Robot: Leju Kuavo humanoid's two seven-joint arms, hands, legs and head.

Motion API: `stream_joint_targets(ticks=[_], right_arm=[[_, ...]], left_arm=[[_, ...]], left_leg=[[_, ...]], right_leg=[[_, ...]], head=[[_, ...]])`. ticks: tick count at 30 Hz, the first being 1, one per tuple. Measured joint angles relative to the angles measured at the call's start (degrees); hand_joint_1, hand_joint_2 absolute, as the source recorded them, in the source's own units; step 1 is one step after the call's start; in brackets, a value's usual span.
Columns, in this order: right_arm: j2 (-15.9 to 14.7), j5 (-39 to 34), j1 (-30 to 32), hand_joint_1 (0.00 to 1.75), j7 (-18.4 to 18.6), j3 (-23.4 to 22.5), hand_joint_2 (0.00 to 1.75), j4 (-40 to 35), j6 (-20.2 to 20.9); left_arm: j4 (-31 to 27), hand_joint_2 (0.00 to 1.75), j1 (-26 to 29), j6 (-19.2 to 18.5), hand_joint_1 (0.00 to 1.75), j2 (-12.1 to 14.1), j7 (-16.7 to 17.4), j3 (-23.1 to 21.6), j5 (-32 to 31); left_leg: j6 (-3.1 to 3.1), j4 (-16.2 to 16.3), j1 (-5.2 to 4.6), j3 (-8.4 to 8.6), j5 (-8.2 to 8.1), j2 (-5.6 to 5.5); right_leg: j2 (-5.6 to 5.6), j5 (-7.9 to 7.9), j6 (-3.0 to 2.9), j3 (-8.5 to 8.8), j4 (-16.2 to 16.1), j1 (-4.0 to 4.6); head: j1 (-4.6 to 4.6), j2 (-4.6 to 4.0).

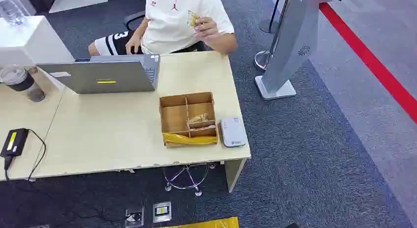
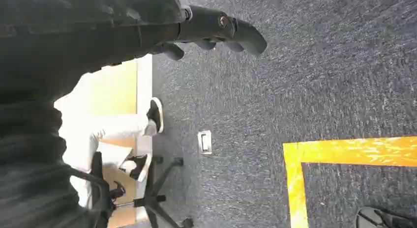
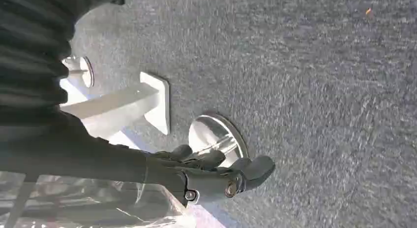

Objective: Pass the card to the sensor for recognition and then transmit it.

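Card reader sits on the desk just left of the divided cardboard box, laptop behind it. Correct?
Not quite. In the head view the card reader sits just right of the divided cardboard box, near the desk edge. The laptop is behind, as you said.

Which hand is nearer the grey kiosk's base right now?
Right. The right hand hangs over carpet with the kiosk base just beyond it; the left hand hangs on the desk side, by the floor socket.

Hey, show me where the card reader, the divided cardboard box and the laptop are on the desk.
card reader (image 1: 232,131), head view, middle of its white top face.
cardboard box (image 1: 173,119), head view, bare floor of its large left compartment.
laptop (image 1: 101,78), head view, back of its grey lid.
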Motion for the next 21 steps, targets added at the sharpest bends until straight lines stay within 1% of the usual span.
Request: stream_joint_targets(ticks=[2, 5, 8, 10, 12, 14, 17, 19, 21], right_arm=[[-0.4, 0.2, 0.0, 0.0, -1.1, 0.0, 1.75, 0.0, -0.1], [-0.8, 0.1, 0.0, 0.0, -3.8, 0.0, 1.75, 0.0, -0.8], [-1.0, -1.4, -0.2, 0.0, -6.5, -0.3, 1.75, 0.0, -2.5], [-1.2, -3.5, -0.7, 0.0, -7.7, -0.6, 1.75, 0.0, -3.8], [-1.4, -5.9, -1.7, 0.0, -9.3, -1.7, 1.75, 0.0, -6.0], [-1.8, -8.4, -2.6, 0.0, -11.8, -2.7, 1.75, 0.0, -7.6], [-2.8, -11.8, -4.2, 0.0, -15.9, -4.9, 1.75, -0.3, -7.8], [-3.7, -13.8, -5.6, 0.0, -18.2, -6.4, 1.75, -0.8, -8.2], [-4.7, -16.3, -6.9, 0.0, -21.8, -8.0, 1.75, -2.0, -10.1]], left_arm=[[0.0, 1.75, 0.0, 0.4, 0.0, -0.2, -1.3, 0.0, -0.2], [0.0, 1.75, 0.0, 1.8, 0.0, -0.2, -4.5, 0.0, -0.5], [0.0, 1.75, 0.0, 2.7, 0.0, -0.2, -7.5, 0.0, 0.0], [0.0, 1.75, 0.0, 2.4, 0.0, -0.3, -9.1, 0.0, 0.2], [0.0, 1.75, 0.0, 1.1, 0.0, -0.3, -10.3, 0.0, 0.1], [0.0, 1.75, 0.0, -0.1, 0.0, -0.3, -10.6, 0.0, -0.2], [0.0, 1.75, 0.0, -0.5, 0.0, 0.0, -10.4, 0.0, -0.3], [0.0, 1.75, 0.0, 0.2, 0.0, 0.3, -9.3, 0.0, -0.1], [0.0, 1.75, -0.1, 0.7, 0.0, 0.5, -8.1, 0.0, 0.2]], left_leg=[[0.0, 0.0, -0.01, 0.0, 0.0, 0.0], [0.0, 0.0, 0.0, 0.0, 0.0, 0.0], [0.0, 0.0, 0.0, 0.0, 0.0, 0.0], [0.0, 0.0, 0.0, 0.0, 0.01, 0.0], [0.0, 0.0, 0.0, 0.0, 0.01, 0.0], [0.01, 0.0, -0.01, 0.01, 0.03, 0.0], [0.02, 0.0, -0.05, 0.0, 0.04, -0.01], [0.03, 0.0, -0.06, 0.0, 0.04, -0.01], [0.03, 0.0, -0.06, 0.02, 0.05, -0.01]], right_leg=[[0.0, 0.0, 0.0, 0.0, 0.0, -0.01], [0.0, 0.0, 0.0, 0.01, 0.0, -0.01], [0.0, 0.0, 0.0, 0.03, 0.0, 0.0], [0.0, 0.0, 0.0, 0.03, 0.0, 0.0], [0.0, 0.01, 0.01, 0.04, 0.0, 0.0], [0.0, 0.02, 0.02, 0.07, 0.0, 0.0], [-0.01, 0.05, 0.05, 0.09, 0.0, -0.04], [0.0, 0.06, 0.05, 0.08, 0.0, -0.06], [-0.01, 0.07, 0.05, 0.09, 0.0, -0.06]], head=[[-0.02, 0.0], [0.0, 0.0], [-0.02, 0.0], [-0.02, 0.0], [-0.02, 0.0], [0.0, 0.0], [-0.02, 0.0], [-0.02, 0.0], [-0.02, 0.0]])
